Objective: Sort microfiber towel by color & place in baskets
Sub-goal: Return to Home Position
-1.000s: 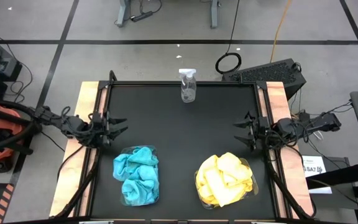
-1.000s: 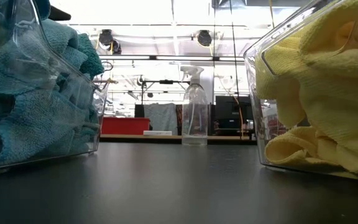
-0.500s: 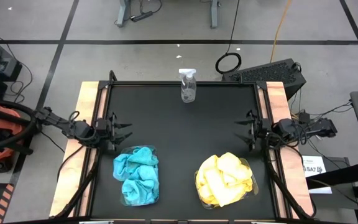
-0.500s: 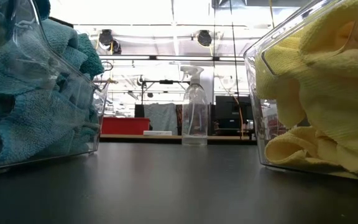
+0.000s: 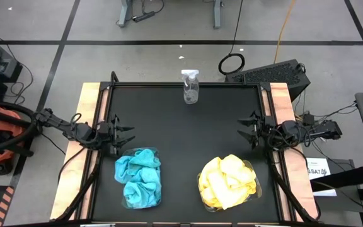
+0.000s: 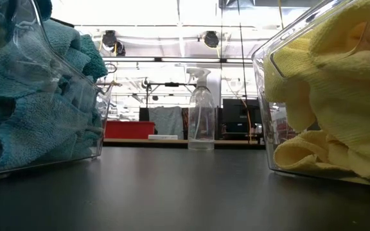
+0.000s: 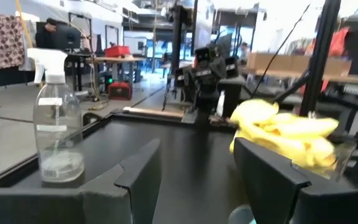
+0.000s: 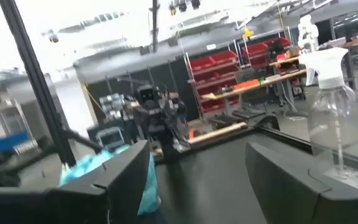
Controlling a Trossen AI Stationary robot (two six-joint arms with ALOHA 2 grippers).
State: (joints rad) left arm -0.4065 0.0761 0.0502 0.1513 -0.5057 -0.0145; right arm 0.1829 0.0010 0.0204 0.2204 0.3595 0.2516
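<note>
Microfiber towels [image 6: 37,122] show only inside the 2 clear baskets. No loose cloth lies on the black bench [image 5: 188,120], so the sorting reads as finished, and what is left is for the arms to draw back.

At the bench's left edge sits the left end effector [image 5: 123,131], pointing inward across the bench with its fingers [image 7: 138,177] spread and nothing between them. Just in front of it, toward the bench's front edge and slightly inward, stands the left basket [image 6: 99,138]. It is heaped with turquoise microfiber towels [image 5: 138,176], and its long axis runs front to back.

A clear spray bottle [image 5: 190,87] stands upright at the middle of the back edge, well apart from both baskets.

The right basket [image 6: 259,115], its long axis more left to right, holds the heaped yellow microfiber towels [image 5: 227,181]. Behind it and slightly outward, at the right edge, the right end effector [image 5: 244,130] faces inward, its fingers [image 8: 123,180] also parted and empty.

Each arm is the nearer one to the basket on its own side. Each basket lies to the front of its end effector, not on the line outward to the bench edge. A retreat outward should, I judge, meet neither basket nor bottle.
</note>
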